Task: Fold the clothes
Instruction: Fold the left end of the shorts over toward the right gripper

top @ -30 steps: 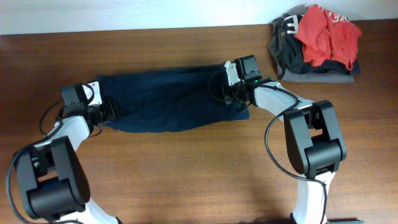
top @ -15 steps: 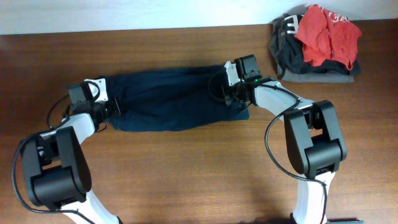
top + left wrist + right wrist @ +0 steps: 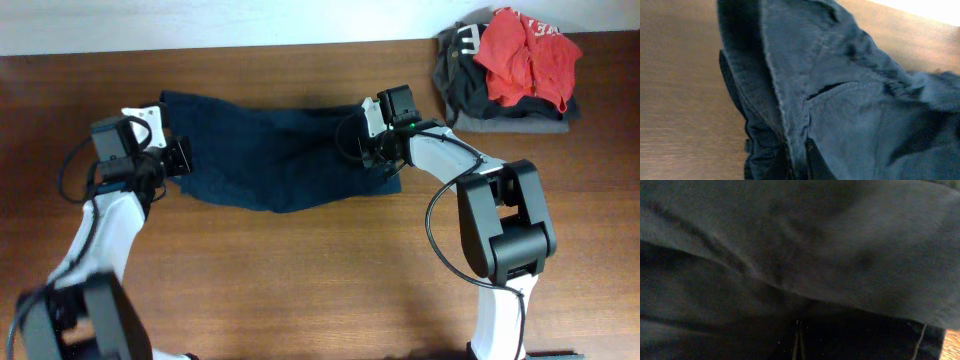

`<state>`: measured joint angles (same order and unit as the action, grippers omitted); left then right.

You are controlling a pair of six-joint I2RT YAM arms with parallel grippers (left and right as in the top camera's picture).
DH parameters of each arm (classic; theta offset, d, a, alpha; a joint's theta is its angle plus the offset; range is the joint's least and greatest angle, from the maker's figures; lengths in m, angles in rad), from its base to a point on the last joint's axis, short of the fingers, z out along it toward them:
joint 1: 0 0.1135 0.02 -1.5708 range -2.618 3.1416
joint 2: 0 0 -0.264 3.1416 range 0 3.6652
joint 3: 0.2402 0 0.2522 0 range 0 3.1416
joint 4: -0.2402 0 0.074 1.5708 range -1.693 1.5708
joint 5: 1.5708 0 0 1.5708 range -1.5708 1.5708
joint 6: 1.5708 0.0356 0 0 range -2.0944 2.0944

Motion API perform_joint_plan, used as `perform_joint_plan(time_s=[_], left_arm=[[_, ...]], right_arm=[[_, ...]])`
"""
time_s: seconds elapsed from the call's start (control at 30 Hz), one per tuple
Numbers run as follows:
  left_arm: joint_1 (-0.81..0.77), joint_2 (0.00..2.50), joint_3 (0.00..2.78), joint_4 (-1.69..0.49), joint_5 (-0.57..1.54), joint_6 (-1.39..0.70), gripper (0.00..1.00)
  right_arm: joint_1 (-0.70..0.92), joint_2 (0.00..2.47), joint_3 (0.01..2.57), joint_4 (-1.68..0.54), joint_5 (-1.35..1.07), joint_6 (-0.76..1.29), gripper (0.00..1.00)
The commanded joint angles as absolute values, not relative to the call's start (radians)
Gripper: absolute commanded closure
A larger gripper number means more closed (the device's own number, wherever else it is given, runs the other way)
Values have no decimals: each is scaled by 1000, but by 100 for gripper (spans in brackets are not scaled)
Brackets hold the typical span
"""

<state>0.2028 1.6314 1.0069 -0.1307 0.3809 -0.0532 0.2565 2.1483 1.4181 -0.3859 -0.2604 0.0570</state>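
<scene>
Overhead, you have the left gripper (image 3: 178, 158) at the far left end of the navy shorts (image 3: 270, 160), its jaws pinched narrow on the fabric edge. The left wrist view confirms it: a stitched seam of the shorts (image 3: 850, 100) runs down between the 2 dark fingers (image 3: 816, 162) of the left gripper (image 3: 797, 162), and bare worktop (image 3: 680, 100) shows on the left side.

The shorts lie stretched across the middle of the worktop (image 3: 300, 280) between the 2 arms. They are wrinkled, their upper left corner pokes out toward the back edge, and their lower edge sags in a curve near the centre.

At the right end you have the right gripper (image 3: 375, 150), whose jaws are closed tight on the shorts there. In the right wrist view, dark cloth (image 3: 800, 255) fills nearly the whole frame (only a sliver of wood shows at the bottom right corner), and its folds gather toward the bottom centre.

Well apart, at the back right corner, you can see a red garment (image 3: 525, 55) with white lettering lying on top of dark garments (image 3: 465, 85). Neither arm touches them.
</scene>
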Motion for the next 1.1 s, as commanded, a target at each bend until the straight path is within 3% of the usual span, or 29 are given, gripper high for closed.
perform_joint_plan(time_s=[0.0,0.2,0.5,0.73,1.07], left_arm=[[203,1531,1005,-174,352,-68,100],[80,1526,1005,-190,342,-67,100],[-193,1526,1005,5,319,-114,100],[-434,1577,1005,155,144,-123,100],[-529,1800,1005,357,55,-196,99]], right_arm=[[255,2239,1375,-445,-233,68,96],[255,2240,1375,-466,-262,69,96],[255,2268,1375,-461,-272,87,96],[255,2268,1375,-467,-286,87,96],[255,2268,1375,-472,-289,86,96]])
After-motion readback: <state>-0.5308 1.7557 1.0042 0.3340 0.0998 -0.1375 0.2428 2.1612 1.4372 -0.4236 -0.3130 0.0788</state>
